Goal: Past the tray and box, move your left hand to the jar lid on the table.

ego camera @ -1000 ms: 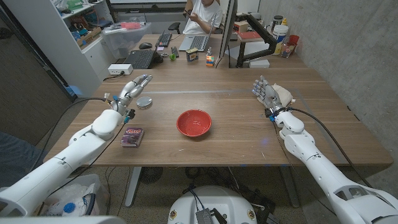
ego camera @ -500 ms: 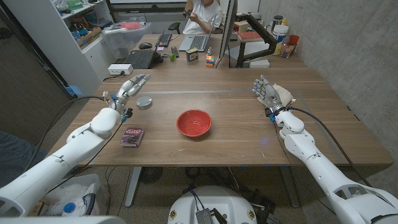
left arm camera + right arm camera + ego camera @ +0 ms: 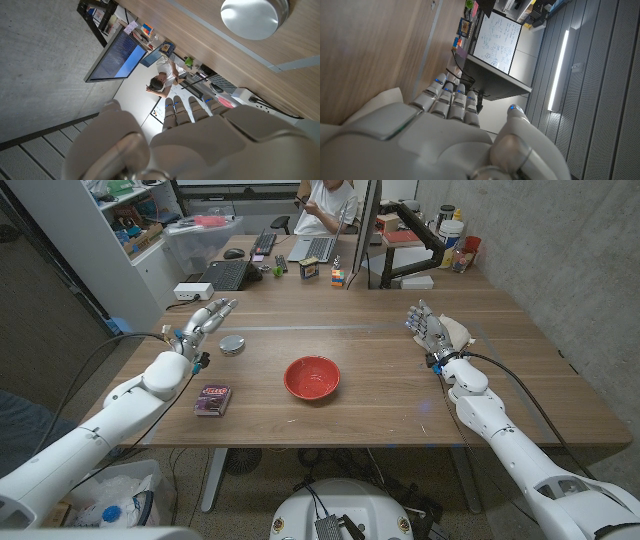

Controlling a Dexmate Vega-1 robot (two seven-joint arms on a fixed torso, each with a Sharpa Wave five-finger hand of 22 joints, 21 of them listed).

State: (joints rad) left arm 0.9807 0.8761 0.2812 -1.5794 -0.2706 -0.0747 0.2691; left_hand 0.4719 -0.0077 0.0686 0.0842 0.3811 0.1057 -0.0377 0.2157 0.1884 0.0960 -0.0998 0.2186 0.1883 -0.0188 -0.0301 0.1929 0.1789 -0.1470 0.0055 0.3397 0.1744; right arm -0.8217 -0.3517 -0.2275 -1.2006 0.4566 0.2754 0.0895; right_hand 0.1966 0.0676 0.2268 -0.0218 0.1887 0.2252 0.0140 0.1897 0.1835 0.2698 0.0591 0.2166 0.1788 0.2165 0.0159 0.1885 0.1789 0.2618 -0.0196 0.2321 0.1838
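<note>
Left hand [image 3: 203, 322] is spread, holding nothing, w/ jar lid [image 3: 232, 345] near at its 4 o'clock. It could overshoot & knock the lid.

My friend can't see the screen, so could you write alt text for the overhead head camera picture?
A white robot's left hand hovers, fingers apart, just left of a round silver jar lid on a wooden table. A red bowl sits mid-table, a small purple box nearer the left arm, and the right hand waits open at the right.
</note>
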